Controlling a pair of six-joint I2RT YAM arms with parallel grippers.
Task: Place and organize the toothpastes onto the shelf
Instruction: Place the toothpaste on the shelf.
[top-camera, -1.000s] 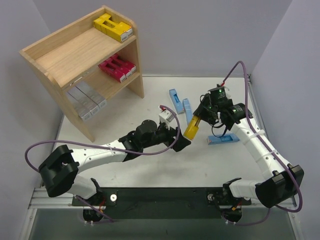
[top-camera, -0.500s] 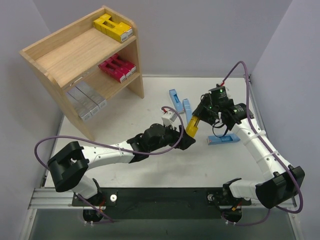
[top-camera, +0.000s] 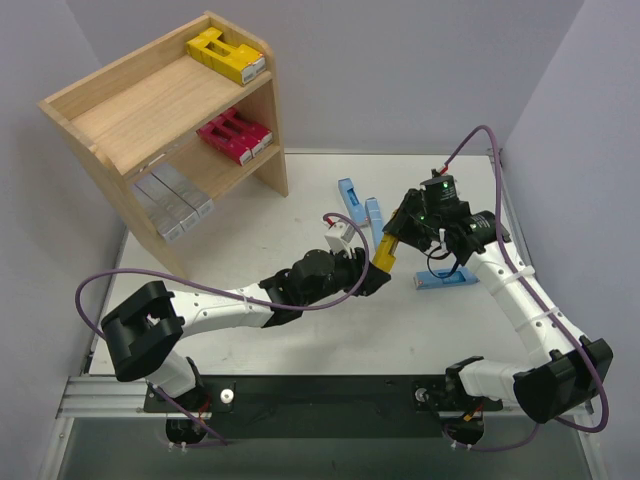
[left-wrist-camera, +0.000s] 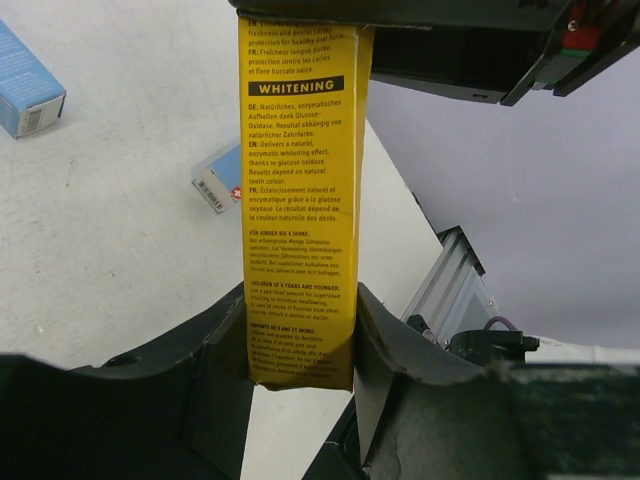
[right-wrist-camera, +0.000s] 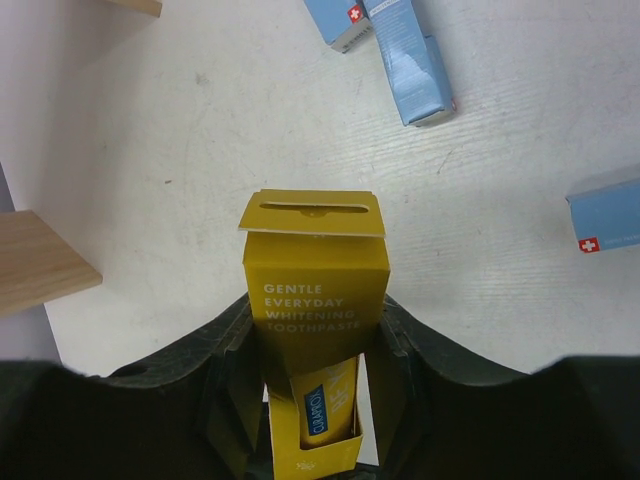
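Observation:
A yellow toothpaste carton (top-camera: 385, 252) hangs above the table between both arms. My right gripper (top-camera: 402, 234) is shut on its upper end (right-wrist-camera: 315, 290), whose flap stands open. My left gripper (top-camera: 370, 276) has closed on the lower end (left-wrist-camera: 300, 200), both fingers pressing its sides. The wooden shelf (top-camera: 150, 110) stands at the back left. It holds yellow cartons (top-camera: 228, 55) on top, with magenta ones (top-camera: 236, 137) and silver ones (top-camera: 172, 200) on the lower tier. Three light blue cartons lie on the table: two (top-camera: 349, 193) (top-camera: 375, 213) behind the grippers, one (top-camera: 446, 278) under the right arm.
The blue cartons (right-wrist-camera: 415, 60) (right-wrist-camera: 605, 215) lie well below the held carton. A corner of the shelf (right-wrist-camera: 40, 260) shows at the left of the right wrist view. The table's metal edge rail (left-wrist-camera: 450, 290) lies to the right.
My left arm has moved slightly right at the yellow carton, and its jaws have closed from wide open onto the lower end. The right gripper has kept its hold.

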